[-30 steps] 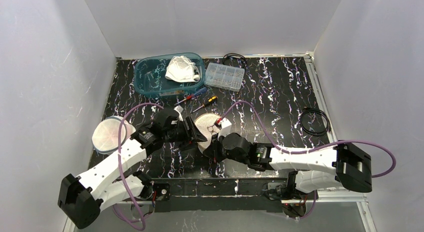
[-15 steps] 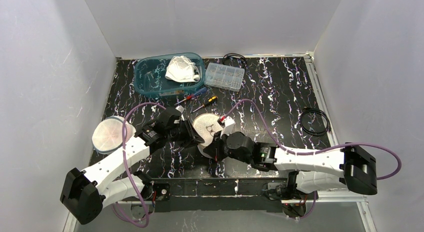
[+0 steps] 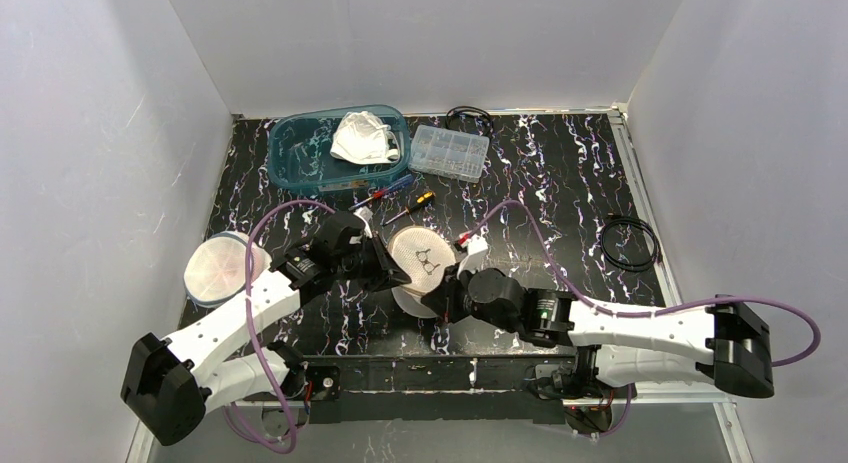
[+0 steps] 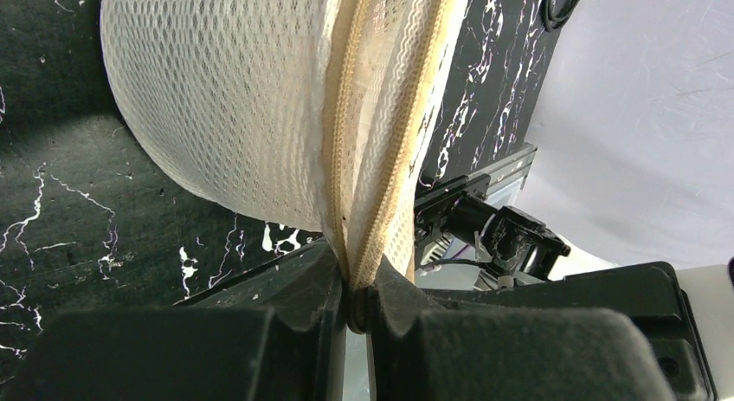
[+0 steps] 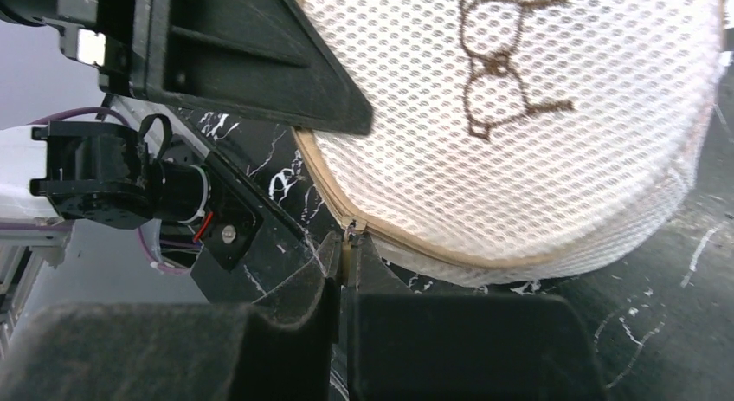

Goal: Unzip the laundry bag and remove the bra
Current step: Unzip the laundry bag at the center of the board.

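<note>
The left gripper [image 4: 357, 310] is clamped on the laundry bag [image 4: 234, 106] at its seam [image 4: 344, 167]. The right gripper [image 5: 344, 275] is shut on the zipper pull [image 5: 350, 235]. The table [image 3: 560, 203] is black marbled and the walls [image 3: 430, 43] are white.

White mesh cloth laundry bag [image 4: 234, 98]; glossy black marble-look table [image 3: 560, 183].

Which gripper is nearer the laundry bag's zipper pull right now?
Right. The right gripper is shut on the zipper pull at the laundry bag's edge; the left gripper pinches the zipper seam farther along.
</note>
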Controlling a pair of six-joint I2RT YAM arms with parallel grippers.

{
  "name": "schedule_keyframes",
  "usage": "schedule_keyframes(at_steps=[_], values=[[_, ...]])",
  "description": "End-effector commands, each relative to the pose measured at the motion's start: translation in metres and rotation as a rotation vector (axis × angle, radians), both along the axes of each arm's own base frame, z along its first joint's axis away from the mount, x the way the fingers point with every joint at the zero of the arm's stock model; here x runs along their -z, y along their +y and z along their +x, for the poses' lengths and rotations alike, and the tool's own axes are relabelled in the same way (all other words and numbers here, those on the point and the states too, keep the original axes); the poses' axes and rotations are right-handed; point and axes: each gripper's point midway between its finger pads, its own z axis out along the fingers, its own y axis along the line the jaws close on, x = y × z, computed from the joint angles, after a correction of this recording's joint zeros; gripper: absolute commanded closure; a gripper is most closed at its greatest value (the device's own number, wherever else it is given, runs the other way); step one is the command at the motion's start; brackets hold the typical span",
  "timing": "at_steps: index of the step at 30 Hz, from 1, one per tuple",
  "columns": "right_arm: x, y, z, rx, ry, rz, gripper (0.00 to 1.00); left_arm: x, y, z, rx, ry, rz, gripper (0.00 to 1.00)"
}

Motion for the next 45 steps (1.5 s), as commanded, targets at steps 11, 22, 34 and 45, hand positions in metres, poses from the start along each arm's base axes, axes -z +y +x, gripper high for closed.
schedule_keyframes(at_steps=[11, 22, 34, 45], values=[[0.002, -0.051, 0.015, 0.16, -0.043, -0.076, 0.99, -0.029, -0.006, 0.021, 0.077, -0.094, -0.025, 0.99], [0.009, -0.035, 0.01, 0.109, -0.029, -0.047, 0.99, 0.002, -0.012, 0.048, 0.089, -0.047, -0.016, 0.79], [-0.009, -0.009, 0.004, 0.043, -0.017, 0.033, 0.99, -0.011, 0.029, 0.003, 0.022, -0.039, 0.039, 0.18], [-0.009, 0.036, -0.001, -0.057, -0.015, 0.051, 0.99, -0.007, 0.036, -0.026, -0.087, 0.0, -0.044, 0.27]])
